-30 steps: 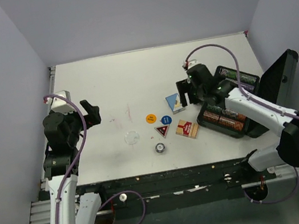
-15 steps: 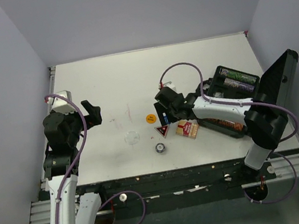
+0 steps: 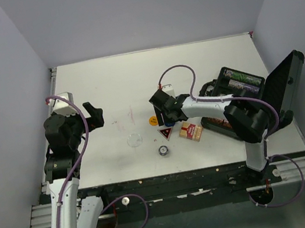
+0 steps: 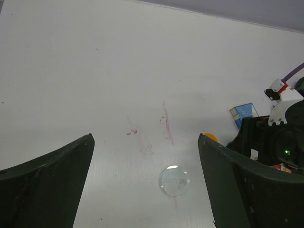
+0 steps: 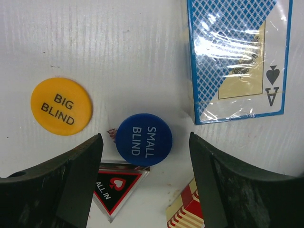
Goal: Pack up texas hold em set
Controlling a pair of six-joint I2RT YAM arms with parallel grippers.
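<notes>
**Right gripper over the blue marker, nothing gripped**

Your left gripper (image 4: 145,137) hangs over the left side of the table (image 3: 106,86), jaws apart and empty. The clear marker (image 4: 175,180) lies ahead of it. Mid-table you have the orange marker (image 5: 61,106), then the blue marker (image 5: 144,139). The right gripper (image 5: 145,135) is above the blue one, jaws spread either side; I can't tell if they touch it. The triangular marker (image 5: 114,187) and red card box (image 5: 185,211) are nearer, the blue card box (image 5: 237,57) beside. The case (image 3: 283,85) stands open far right, with chip rows (image 3: 241,82) inside.
</notes>
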